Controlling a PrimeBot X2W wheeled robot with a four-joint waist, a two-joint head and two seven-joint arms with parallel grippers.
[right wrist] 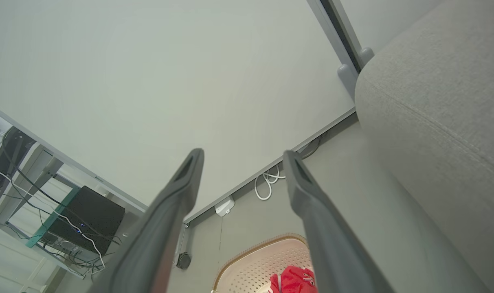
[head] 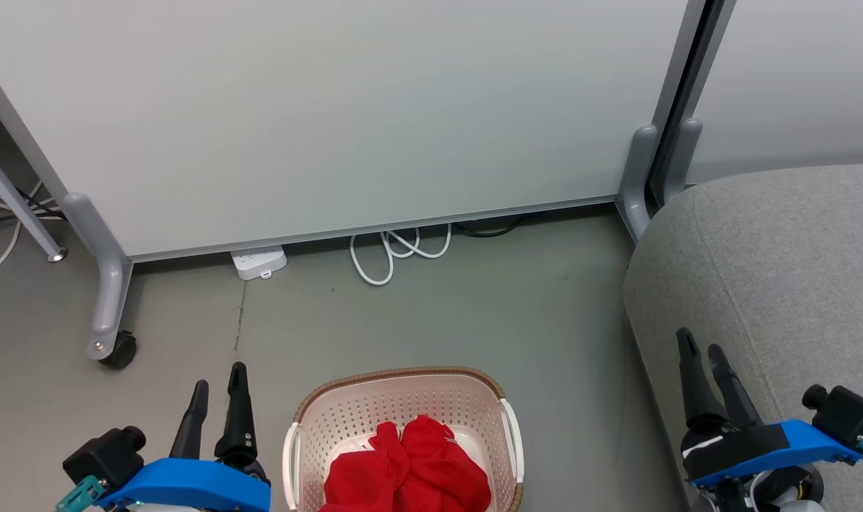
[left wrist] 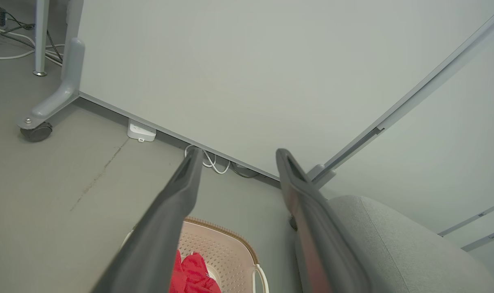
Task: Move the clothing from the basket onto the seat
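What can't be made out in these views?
clothing: head view's bottom edge cuts the heap; garment count unclear.
basket: near wall cut by the same edge; a finger of the left gripper covers part in left wrist view.
seat: runs past right edge; extent unknown.
lettering, right wrist view: too small to read.

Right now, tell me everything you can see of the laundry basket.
The basket is cream-white plastic with rounded corners, perforated walls and a brown woven-look rim; a white handle shows on each side. It stands upright on the grey floor, left of the seat and apart from it, its near end cut off by the head view's bottom edge. The red clothing lies bunched inside. The left gripper and right gripper flank it, open, without touching.
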